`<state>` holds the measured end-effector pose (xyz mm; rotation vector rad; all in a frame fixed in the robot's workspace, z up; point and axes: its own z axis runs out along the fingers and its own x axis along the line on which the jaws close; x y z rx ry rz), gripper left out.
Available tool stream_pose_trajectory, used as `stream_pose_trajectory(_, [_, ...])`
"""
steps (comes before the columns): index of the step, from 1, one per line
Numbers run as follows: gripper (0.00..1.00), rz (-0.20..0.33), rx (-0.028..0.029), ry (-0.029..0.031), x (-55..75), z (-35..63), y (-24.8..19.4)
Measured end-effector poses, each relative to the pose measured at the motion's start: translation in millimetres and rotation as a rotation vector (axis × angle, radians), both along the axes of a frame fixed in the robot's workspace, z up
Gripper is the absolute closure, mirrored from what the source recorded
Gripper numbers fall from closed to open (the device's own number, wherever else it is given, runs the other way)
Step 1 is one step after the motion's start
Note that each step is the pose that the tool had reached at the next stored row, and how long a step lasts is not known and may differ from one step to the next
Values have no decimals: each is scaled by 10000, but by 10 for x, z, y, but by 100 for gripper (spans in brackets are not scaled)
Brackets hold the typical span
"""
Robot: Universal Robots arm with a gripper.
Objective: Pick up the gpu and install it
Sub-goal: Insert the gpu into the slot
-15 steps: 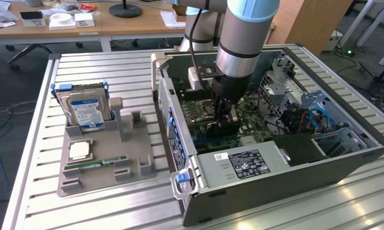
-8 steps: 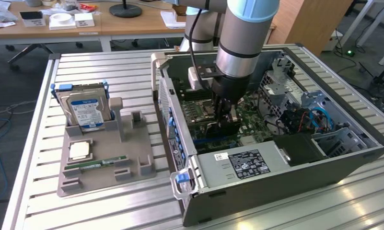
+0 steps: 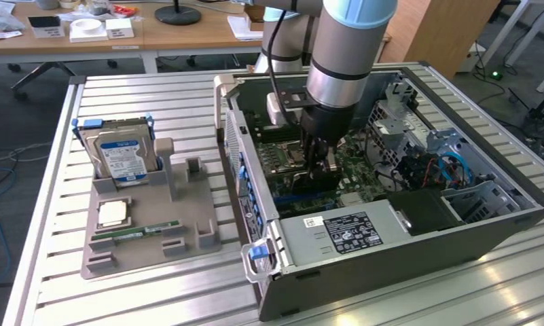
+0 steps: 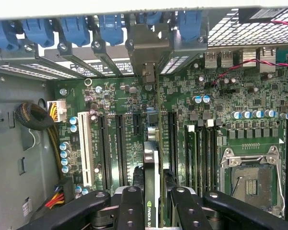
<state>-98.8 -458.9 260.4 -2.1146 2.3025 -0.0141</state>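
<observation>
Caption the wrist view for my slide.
End effector grips the gpu edge-on at the motherboard expansion slots.

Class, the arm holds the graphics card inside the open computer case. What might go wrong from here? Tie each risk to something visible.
1. The thin dark graphics card, clamped in the black end effector, hangs between closely spaced long black motherboard slots; a slight offset may make it miss its slot.
2. Its silvery metal bracket sits close among the rear grey slot covers and might catch on them.
</observation>
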Motion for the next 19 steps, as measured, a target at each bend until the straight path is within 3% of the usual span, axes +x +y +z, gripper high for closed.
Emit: stream_pose_trajectory(19, [74,-49,-5,1,18,0,-29])
